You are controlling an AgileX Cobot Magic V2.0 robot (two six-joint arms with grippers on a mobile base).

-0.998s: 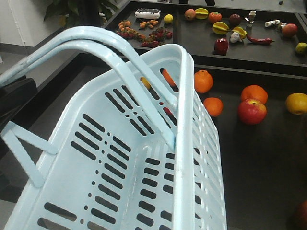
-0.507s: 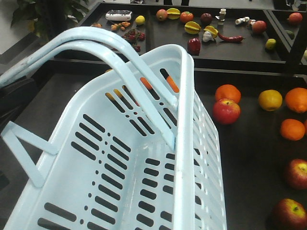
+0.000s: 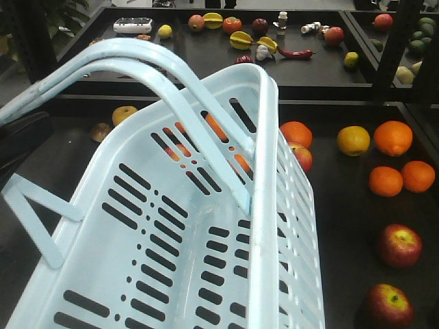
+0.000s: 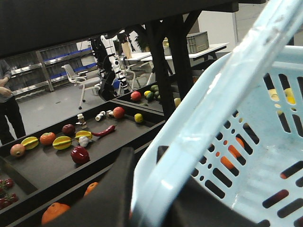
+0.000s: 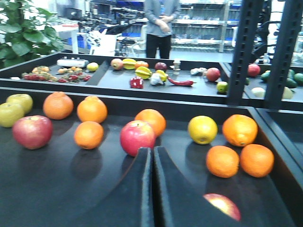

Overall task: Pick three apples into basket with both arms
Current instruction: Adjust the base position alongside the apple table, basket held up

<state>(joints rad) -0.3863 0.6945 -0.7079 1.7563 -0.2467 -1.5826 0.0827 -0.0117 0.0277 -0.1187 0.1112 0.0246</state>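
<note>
Front view: the basket fills the left and centre of your frame. In the left wrist view, the left gripper has a dark finger on either side of the basket's pale bar and is clamped on it. The right gripper has its fingers pressed together, gripping nothing. One red apple lies just beyond its tips on the dark tray. A second apple and a third apple sit to the basket's right, near the oranges — all outside the basket.
</note>
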